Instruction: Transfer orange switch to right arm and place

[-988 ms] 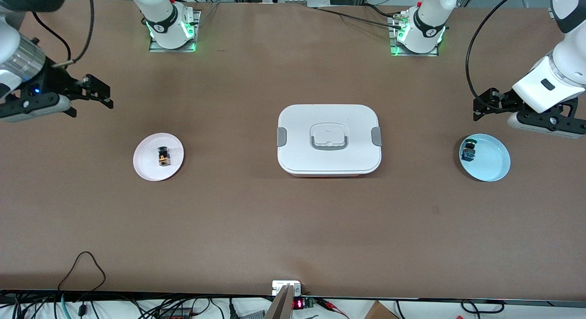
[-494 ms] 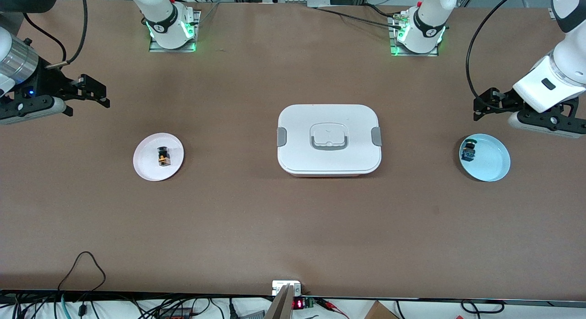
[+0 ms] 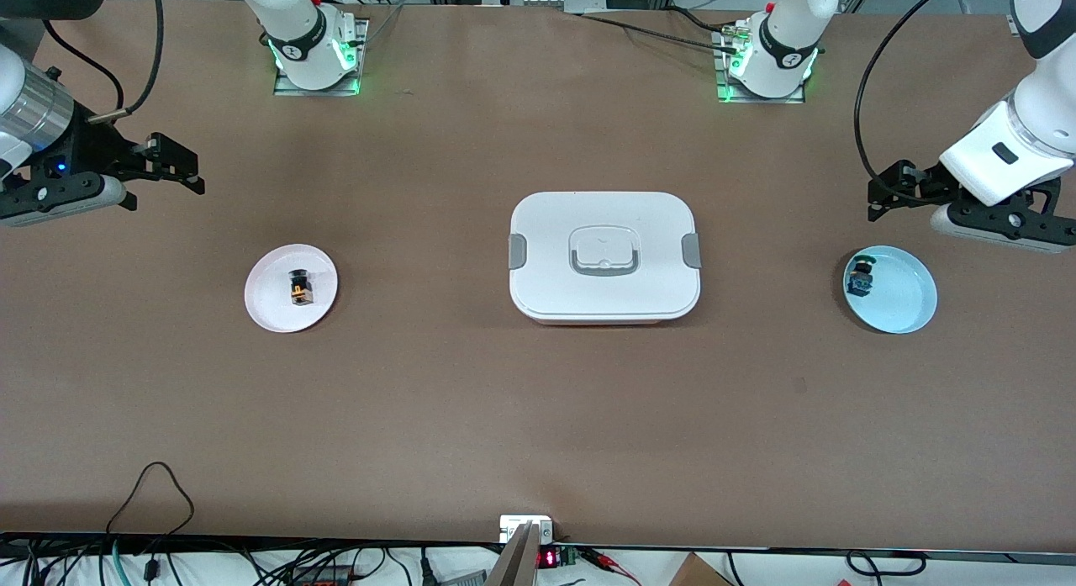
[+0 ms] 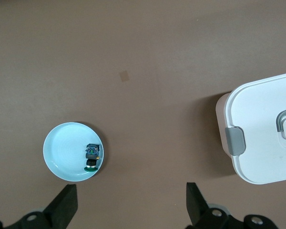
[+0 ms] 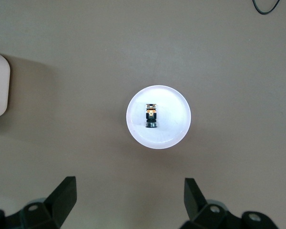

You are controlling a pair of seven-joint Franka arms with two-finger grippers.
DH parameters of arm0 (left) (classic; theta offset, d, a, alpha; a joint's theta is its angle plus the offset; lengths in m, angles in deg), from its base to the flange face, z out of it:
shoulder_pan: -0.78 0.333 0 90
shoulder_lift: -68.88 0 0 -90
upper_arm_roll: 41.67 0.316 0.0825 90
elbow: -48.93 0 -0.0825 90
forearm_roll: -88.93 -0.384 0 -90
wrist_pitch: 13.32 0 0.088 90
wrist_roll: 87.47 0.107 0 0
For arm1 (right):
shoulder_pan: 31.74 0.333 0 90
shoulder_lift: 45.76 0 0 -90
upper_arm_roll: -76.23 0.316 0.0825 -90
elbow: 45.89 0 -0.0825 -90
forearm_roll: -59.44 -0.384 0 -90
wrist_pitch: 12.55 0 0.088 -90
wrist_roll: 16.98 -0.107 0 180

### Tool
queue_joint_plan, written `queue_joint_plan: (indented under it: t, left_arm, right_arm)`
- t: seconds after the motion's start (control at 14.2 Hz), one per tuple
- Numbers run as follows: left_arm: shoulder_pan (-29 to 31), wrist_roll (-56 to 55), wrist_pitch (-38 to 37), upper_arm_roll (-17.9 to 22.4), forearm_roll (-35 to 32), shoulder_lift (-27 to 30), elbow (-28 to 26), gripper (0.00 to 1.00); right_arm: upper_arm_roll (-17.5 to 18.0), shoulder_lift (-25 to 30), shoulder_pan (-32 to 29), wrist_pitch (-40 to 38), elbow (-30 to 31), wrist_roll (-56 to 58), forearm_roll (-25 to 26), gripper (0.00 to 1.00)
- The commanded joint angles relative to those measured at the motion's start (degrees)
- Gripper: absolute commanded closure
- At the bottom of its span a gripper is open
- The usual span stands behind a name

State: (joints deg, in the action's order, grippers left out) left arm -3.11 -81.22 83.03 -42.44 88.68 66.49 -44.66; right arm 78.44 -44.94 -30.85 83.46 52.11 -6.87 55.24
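orange switch (image 3: 299, 288) on pink plate (image 3: 269, 304)

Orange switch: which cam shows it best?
Right wrist view: the orange switch lies centred on the pink plate, seen from straight above. The front view shows it small on the plate. The left wrist view misses it.

The orange switch (image 3: 299, 287) is seen as a tiny black blocky push-button part with orange marks. It is laid on its side near the middle of a pale pink plate (image 3: 269, 304), which is set on the counter toward the right arm's end. In the right wrist view the orange switch (image 5: 151, 116) is shown untouched, with nothing gripping it.
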Motion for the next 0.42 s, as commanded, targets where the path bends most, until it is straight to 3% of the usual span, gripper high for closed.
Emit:
queue_joint_plan:
  t: [0.0, 0.35]
  left_arm:
    - [0.0, 1.2, -1.2, -0.3, -1.1, 0.6, 0.4, 0.00]
    - [0.0, 1.3, -1.2, -0.3, -1.1, 0.6, 0.4, 0.00]
  right_arm:
    - [0.3, -0.5, 0.0, -1.4, -1.6, -0.8, 0.5, 0.00]
    - [0.3, -0.5, 0.0, -1.5, -1.7, -0.5, 0.3, 0.00]
